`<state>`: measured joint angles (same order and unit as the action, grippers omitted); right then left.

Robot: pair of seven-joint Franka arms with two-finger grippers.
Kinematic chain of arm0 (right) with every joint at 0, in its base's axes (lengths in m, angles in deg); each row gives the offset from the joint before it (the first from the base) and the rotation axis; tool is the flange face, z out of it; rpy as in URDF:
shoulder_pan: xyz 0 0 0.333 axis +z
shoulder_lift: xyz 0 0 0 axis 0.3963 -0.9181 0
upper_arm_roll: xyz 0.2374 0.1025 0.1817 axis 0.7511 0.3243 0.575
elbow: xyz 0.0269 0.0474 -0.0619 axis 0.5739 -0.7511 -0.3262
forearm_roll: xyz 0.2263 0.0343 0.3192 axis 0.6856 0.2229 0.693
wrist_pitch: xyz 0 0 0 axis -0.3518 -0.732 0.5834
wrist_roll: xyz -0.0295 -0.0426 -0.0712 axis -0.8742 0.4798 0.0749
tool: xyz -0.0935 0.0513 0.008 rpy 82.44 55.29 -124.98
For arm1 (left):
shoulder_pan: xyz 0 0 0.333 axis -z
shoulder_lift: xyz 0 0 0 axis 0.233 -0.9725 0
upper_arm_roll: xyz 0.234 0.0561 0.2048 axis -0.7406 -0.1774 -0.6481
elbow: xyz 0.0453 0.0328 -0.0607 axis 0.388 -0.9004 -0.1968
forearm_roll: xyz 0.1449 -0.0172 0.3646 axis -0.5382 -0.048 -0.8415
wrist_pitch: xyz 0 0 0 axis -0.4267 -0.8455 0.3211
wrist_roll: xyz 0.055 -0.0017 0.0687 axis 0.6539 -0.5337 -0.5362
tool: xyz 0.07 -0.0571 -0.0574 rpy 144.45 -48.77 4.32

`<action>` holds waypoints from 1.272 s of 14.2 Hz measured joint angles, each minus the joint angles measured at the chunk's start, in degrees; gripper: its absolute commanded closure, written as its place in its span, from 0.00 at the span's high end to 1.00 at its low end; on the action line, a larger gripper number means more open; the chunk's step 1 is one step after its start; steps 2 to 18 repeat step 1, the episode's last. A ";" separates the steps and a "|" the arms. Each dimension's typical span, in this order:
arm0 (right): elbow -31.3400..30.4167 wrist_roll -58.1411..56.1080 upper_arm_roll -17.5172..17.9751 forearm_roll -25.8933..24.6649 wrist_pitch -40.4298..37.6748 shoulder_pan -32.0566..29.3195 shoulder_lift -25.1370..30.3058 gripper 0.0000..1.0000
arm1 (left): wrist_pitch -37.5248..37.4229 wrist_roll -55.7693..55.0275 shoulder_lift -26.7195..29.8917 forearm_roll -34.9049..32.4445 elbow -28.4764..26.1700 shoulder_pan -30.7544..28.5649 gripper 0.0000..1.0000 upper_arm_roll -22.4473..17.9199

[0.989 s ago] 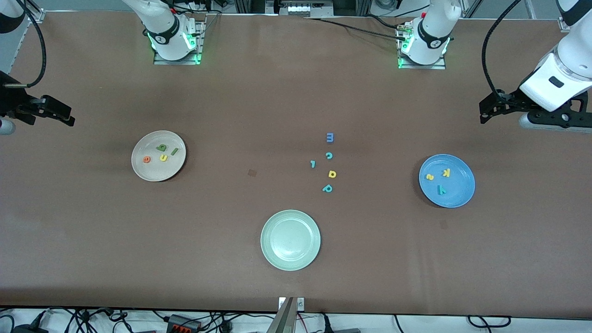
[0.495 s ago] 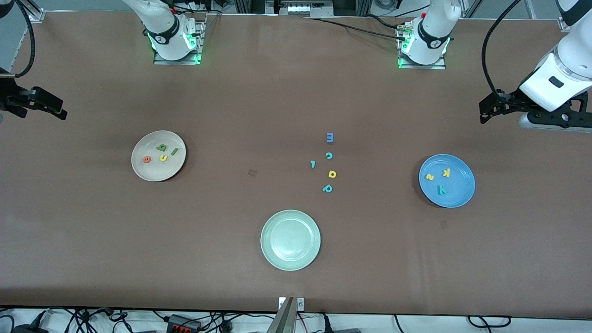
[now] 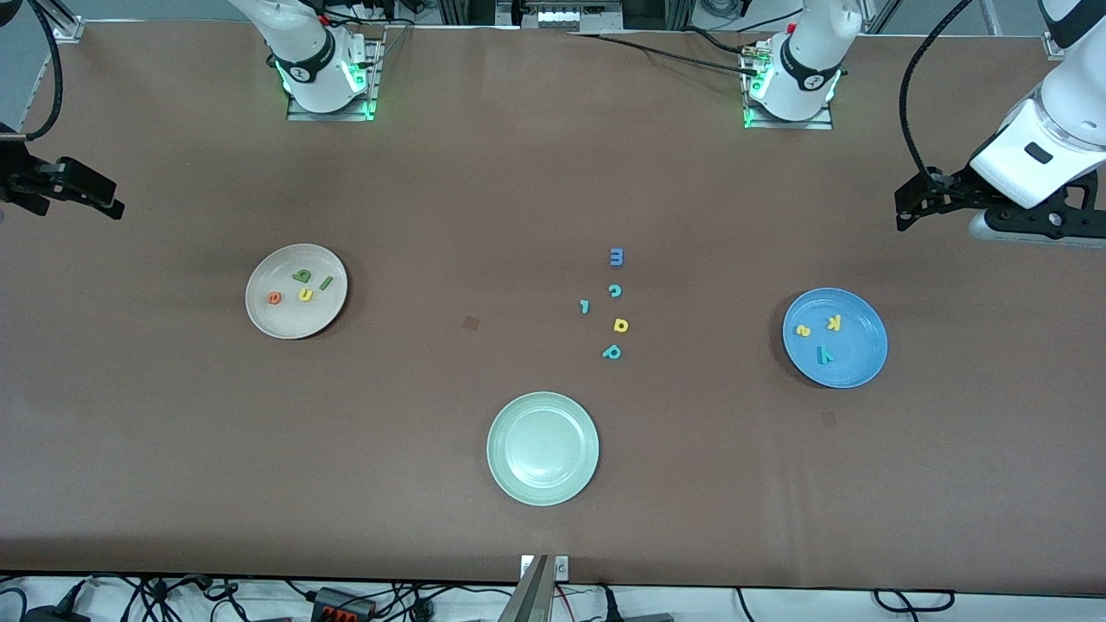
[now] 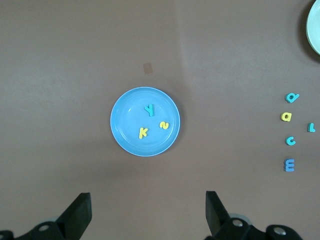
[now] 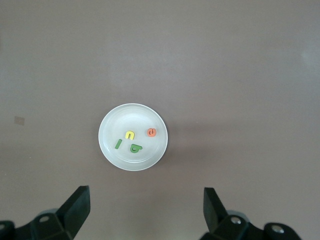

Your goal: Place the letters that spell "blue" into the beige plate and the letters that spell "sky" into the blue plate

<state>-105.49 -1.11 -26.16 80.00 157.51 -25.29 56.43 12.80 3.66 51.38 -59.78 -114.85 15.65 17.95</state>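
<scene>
The beige plate (image 3: 259, 315) lies toward the right arm's end of the table and holds the green b (image 3: 301, 276), dark green l (image 3: 326, 282), yellow u (image 3: 305, 295) and orange e (image 3: 275, 298). The blue plate (image 3: 864, 345) lies toward the left arm's end and holds the yellow s (image 3: 803, 330), yellow k (image 3: 834, 322) and teal y (image 3: 825, 354). My right gripper (image 5: 146, 195) hangs open and empty high above the bare table beside the beige plate (image 5: 150, 155). My left gripper (image 4: 148, 200) hangs open and empty high beside the blue plate (image 4: 125, 125).
An empty pale green plate (image 3: 497, 449) sits nearest the front camera, mid-table. Loose letters lie between the plates: blue m (image 3: 616, 257), teal c (image 3: 614, 291), teal hooked piece (image 3: 585, 306), yellow a (image 3: 620, 325), teal p (image 3: 612, 352).
My right gripper has drawn back a little toward its end of the table. The left arm, the plates and the letters have not moved.
</scene>
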 measured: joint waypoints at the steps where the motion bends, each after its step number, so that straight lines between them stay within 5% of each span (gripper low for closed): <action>1: 0.00 -0.05 0.00 0.00 -0.01 0.00 0.00 1.00 | 0.00 0.00 0.00 0.00 0.00 0.00 1.00 0.00; 18: 0.00 -0.05 0.00 0.00 -0.01 0.00 0.00 1.00 | 0.00 0.00 0.00 0.00 0.00 0.00 1.00 0.00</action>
